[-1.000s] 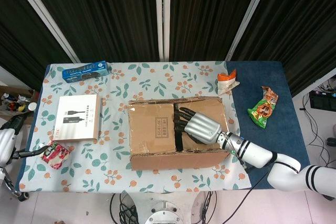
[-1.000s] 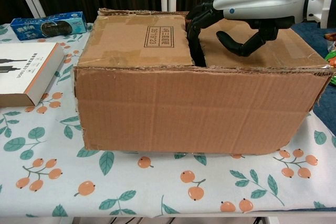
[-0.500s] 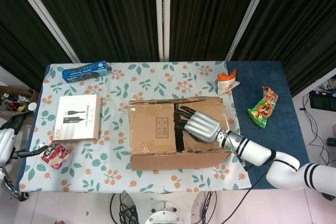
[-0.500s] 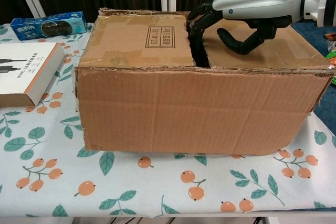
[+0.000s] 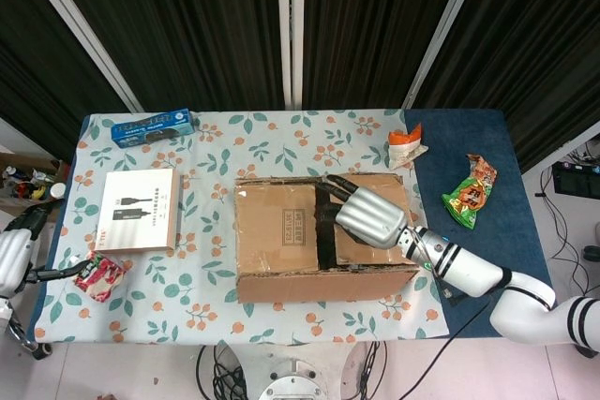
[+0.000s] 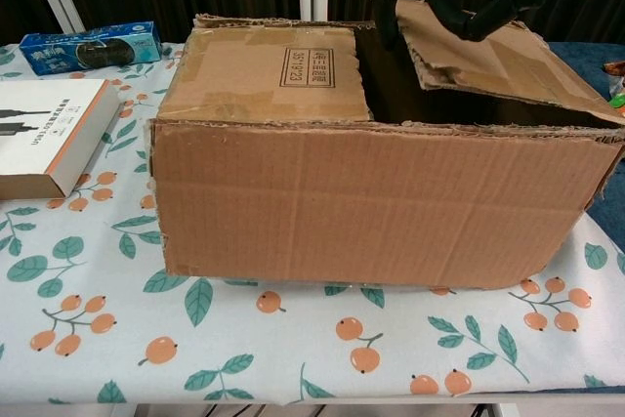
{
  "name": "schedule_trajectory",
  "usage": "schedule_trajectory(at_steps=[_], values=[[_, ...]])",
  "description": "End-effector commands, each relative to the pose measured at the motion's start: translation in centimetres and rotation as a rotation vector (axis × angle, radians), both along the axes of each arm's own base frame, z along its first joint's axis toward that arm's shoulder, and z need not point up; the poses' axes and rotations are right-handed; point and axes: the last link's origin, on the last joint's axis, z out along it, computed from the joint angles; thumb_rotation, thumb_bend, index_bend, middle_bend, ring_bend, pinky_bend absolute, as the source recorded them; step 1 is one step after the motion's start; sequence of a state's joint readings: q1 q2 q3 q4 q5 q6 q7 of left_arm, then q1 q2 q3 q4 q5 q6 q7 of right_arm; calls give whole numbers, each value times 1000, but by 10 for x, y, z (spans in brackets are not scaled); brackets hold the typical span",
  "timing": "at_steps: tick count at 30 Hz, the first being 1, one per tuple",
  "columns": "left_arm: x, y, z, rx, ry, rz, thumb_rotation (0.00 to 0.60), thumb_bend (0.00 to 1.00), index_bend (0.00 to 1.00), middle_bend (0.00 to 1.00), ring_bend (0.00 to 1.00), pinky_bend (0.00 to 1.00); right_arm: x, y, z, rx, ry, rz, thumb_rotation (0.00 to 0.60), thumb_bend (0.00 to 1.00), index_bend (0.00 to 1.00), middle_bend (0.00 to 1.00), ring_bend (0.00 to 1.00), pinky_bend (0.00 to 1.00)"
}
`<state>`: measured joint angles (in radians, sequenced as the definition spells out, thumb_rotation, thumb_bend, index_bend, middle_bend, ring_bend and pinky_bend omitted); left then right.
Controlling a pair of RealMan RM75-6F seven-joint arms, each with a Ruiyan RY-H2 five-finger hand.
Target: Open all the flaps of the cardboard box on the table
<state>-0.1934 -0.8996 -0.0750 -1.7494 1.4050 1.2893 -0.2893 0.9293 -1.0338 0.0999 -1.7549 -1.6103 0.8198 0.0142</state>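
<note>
Left hand point(image 5: 11, 264) hovers high at the table's left edge, well away from the work, fingers hard to read at this size — cannot tell whether spread or curled; a red snack packet point(image 5: 98, 275) lies just beside it, not clearly held. Beyond that hand, toward the middle, a white product box point(image 5: 140, 209), and further back a blue carton point(image 5: 153, 125). The cardboard box point(image 6: 381, 202) stands mid-table on the floral cloth point(image 6: 88, 319), between the two hands and directly under the right one. Its left flap point(image 6: 269, 73) lies flat and closed, tape strip across it. The right flap point(image 6: 493, 56) is tilted up along the centre seam, a dark gap open beneath it. Right hand point(image 5: 367, 216) is hooked over that flap's free edge, fingers curled under the lip and thumb against the top face — clamped on the flap, as the chest view suggests, though most of the hand is cropped there. Judgement: corrugated board, light, stiff across the panel but soft and ragged at the torn edges; it should hinge easily at the crease, and the box may slide on the cloth since nothing pins it. Best purchase is the free seam edge near its middle, not the frayed corners. Right of the hand, an orange-white wrapper point(image 5: 406, 146) and a green snack bag point(image 5: 471, 192) lie where the flap may swing down — probably clear, hard to be sure.
</note>
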Motion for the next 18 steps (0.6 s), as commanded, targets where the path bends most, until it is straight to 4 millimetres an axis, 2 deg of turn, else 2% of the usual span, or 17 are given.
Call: schedule_trajectory(at_steps=[1, 6, 18], values=[[2, 1, -1, -4, 3, -5, 426, 0, 108, 136, 101, 189, 0, 4, 14, -29, -17, -3, 600, 875, 415, 356, 0, 0], [7, 2, -2, -7, 6, -14, 426, 0, 108, 136, 101, 189, -6, 11, 34, -66, -33, -17, 600, 873, 414, 357, 0, 0], [22, 10, -10, -43, 24, -46, 426, 0, 108, 136, 101, 189, -40, 28, 87, -161, -103, -108, 600, 875, 409, 350, 0, 0]])
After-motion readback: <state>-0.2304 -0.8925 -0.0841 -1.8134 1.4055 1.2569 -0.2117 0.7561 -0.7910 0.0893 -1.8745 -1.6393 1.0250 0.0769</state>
